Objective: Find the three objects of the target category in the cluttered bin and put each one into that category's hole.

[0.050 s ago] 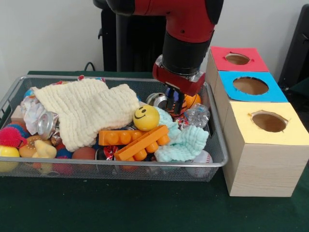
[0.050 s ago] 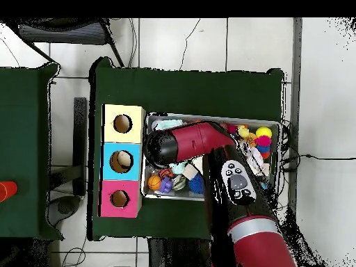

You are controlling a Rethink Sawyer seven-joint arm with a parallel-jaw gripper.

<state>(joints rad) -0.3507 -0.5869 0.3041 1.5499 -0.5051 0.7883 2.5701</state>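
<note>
Front view shows our gripper [image 1: 175, 103] low in the bin [image 1: 218, 159], by the boxes [image 1: 263, 145]. We cannot tell if it pinches anything. It reaches among balls [image 1: 146, 117] and cloths [image 1: 87, 111], likely hunting one.

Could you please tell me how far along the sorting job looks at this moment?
Done: something pale shows inside the blue box's hole; the other two look empty. In hand: the gripper is down in the bin beside the orange ball; any grasp is hidden. Left: the bin is still heaped.
</note>
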